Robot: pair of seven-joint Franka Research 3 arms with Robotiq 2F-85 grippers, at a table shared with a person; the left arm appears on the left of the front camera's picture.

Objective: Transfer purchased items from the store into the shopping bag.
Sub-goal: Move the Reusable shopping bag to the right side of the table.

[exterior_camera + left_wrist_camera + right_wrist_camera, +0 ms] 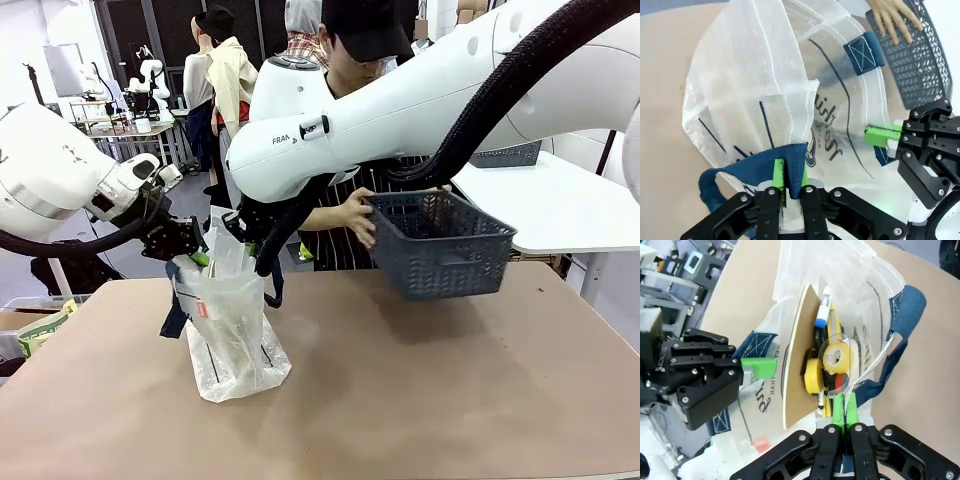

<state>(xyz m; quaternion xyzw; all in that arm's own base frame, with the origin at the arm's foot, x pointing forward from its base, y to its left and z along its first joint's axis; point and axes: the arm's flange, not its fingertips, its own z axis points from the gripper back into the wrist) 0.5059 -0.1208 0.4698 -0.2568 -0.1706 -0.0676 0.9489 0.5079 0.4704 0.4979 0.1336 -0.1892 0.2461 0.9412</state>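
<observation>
Since both pincers, L (790,182) and R (844,412), clamp the shopping bag (228,320) rim to keep its mouth wide, you've items (827,357) already dropped inside.

left gripper (790,182) jaws pinched nearly together, arm in from left. right gripper (844,412) clamped tight, arm reaching across the middle, both wrists angled down.

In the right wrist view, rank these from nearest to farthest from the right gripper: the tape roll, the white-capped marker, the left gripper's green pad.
From the right gripper, pinched on the shopping bag rim:
1. Tape roll, just above its fingertips inside the bag.
2. Left gripper's green pad, off to the picture's left on the opposite rim.
3. White-capped marker, deeper in the bag.
</observation>
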